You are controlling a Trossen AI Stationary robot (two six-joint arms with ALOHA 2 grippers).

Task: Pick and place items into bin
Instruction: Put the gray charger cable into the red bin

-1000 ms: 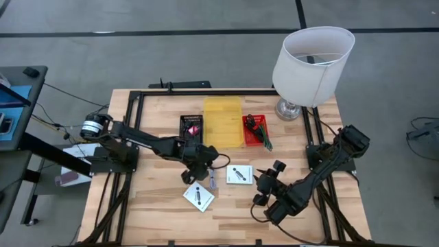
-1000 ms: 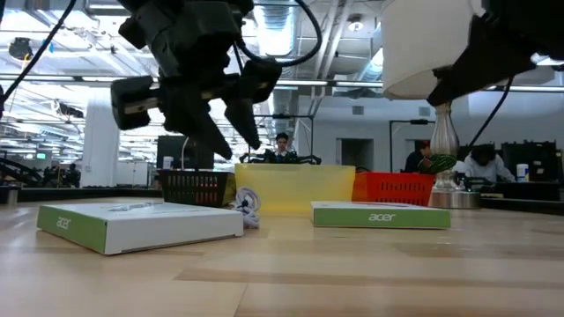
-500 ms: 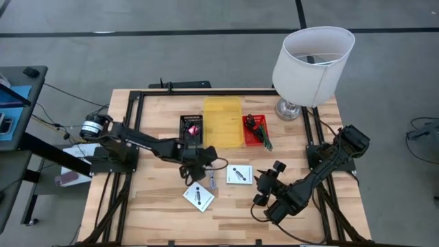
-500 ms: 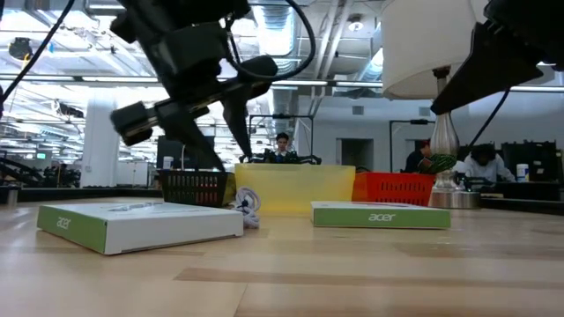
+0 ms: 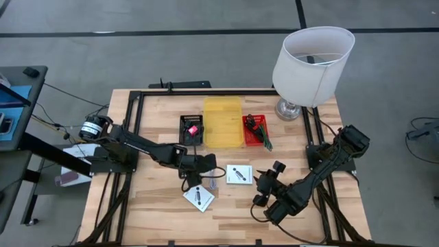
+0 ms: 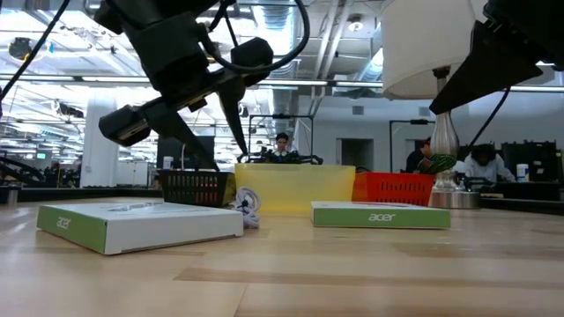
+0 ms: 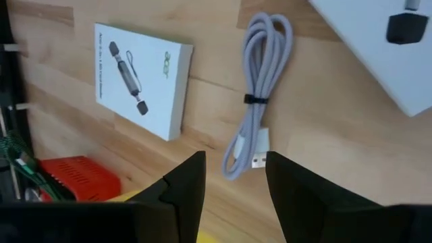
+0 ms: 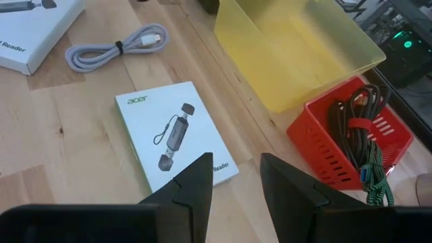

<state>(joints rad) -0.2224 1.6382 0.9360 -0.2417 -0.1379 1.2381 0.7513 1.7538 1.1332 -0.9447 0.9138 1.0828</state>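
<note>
Surface (image 5: 137, 213) of pale wood, framed by dark rails; white lamp (image 5: 312, 62) stands at the 1 o'clock corner. Three bins sit in a row just past centre: yellow bin (image 5: 222, 122) in the middle looks bare, red bin (image 5: 255, 132) on its 3 o'clock side holds coiled cords and a green-patterned cable, black bin (image 5: 191, 127) on its 9 o'clock side shows something pink inside.

Progress, my estimate: partly done. Left on the wood: two white boxed card readers, box one (image 5: 239, 174) near centre, box two (image 5: 199, 197) toward 7 o'clock, and a pale grey USB cable (image 7: 255, 128) lying between them.

Left hand (image 5: 197, 167) hovers above that cable, fingers parted, holding nothing. Right hand (image 5: 269, 180) waits beside box one at its 3 o'clock side, fingers apart, empty.

Room: open wood around the cable, though both boxes lie near it; bins close at 12 o'clock; rails well apart.
</note>
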